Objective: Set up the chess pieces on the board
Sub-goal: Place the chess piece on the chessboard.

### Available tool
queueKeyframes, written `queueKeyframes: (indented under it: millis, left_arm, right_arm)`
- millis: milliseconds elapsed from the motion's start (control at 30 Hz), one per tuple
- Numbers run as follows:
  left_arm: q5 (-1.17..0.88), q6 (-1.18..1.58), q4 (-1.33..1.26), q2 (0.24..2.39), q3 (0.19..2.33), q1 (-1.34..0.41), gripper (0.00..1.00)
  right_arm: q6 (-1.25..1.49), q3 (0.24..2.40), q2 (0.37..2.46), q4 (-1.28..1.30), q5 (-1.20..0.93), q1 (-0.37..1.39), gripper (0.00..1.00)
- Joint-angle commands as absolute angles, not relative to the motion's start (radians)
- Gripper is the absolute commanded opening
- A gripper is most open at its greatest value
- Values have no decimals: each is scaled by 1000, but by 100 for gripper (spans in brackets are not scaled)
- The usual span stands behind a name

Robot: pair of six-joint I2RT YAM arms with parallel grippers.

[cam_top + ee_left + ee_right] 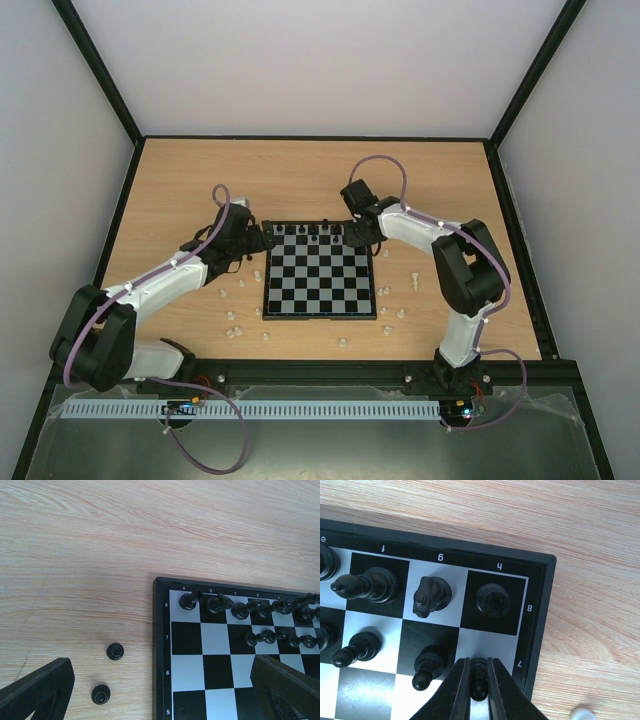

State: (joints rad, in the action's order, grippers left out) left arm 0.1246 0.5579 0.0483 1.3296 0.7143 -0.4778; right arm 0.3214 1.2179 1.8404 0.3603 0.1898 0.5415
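Over the h7 corner of the board, my right gripper pinches a black pawn to seat it, while my left gripper hangs open.

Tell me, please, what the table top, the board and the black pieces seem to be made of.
Table top: wood or wood-look laminate, matt; pale streaky grain runs across it. Board: probably plastic, smooth with a slight sheen; printed letters on its black border. Black pieces, such as the knight and the pawn in the right pincer: likely moulded plastic, semi-gloss; soft highlights on rounded edges.
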Motion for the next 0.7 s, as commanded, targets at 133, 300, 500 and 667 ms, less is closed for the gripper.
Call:
queueKeyframes:
  millis: [133,300,500,667]
  left_arm:
    - [138,565,63,1350,728,-482,99]
    - [139,563,62,1364,730,-482,99]
    - [166,564,78,1366,732,-482,99]
    - [190,582,107,1380,737,-476,100]
  right_arm:
    - [318,1247,1860,391,210,541,15]
    - [318,1246,1859,391,208,541,22]
    - [329,1218,1778,384,211,541,32]
    - [356,1178,1665,388,187,541,44]
